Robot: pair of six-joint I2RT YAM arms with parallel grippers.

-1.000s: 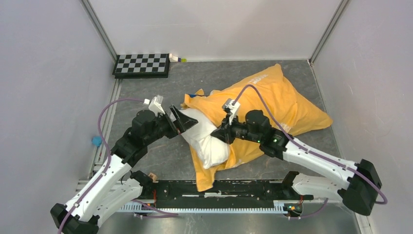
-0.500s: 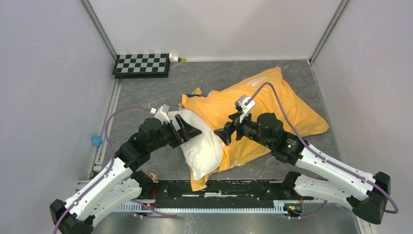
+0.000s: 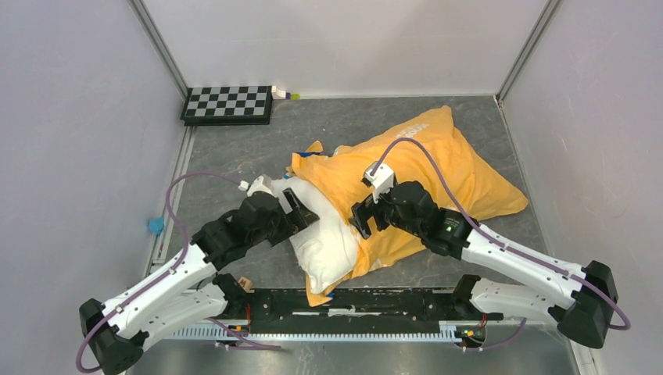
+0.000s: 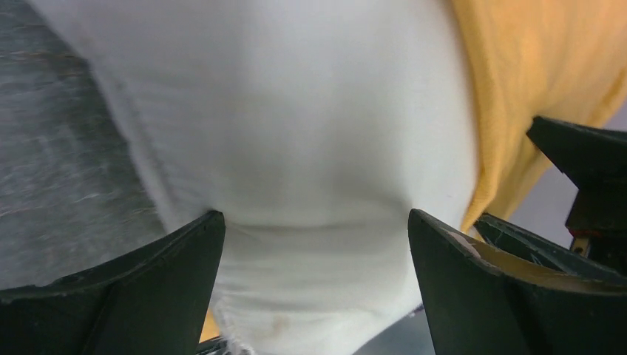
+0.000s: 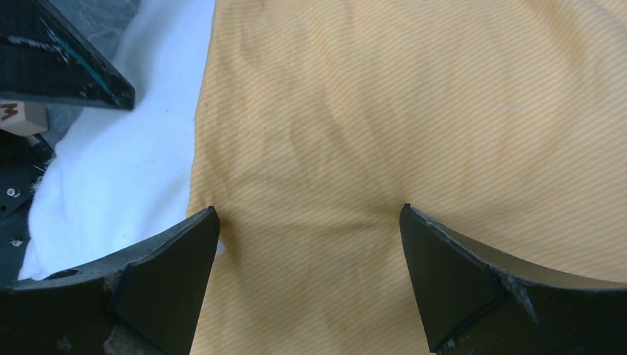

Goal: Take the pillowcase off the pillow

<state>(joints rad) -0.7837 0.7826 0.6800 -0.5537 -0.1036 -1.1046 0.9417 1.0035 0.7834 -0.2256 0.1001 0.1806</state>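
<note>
Pillowcase [image 3: 438, 156]: orange-yellow side facing you, faint white lettering, fine woven stripes.
Pillow [image 3: 328, 238]: plain white.
Table [image 3: 234, 148]: mottled grey.
Board [image 3: 227, 102]: black-and-white checks.
Cables [image 3: 405, 141]: purple.
Arms [image 3: 156, 285]: white shells, black joints.

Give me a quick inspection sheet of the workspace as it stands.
Surface: grey mottled table, no spills seen.
Job's things: orange pillowcase lies diagonally; white pillow sticks partly out of its near-left end.
Clutter: checkerboard at the far-left corner; small blue object at the left edge.
Grippers: left claw open, fingers straddling the pillow; right claw open, fingertips pressed into the pillowcase.
Cables: purple cables loop from each wrist, one over the pillowcase; no snag seen.
Surroundings: plain walls with metal frame posts.
</note>
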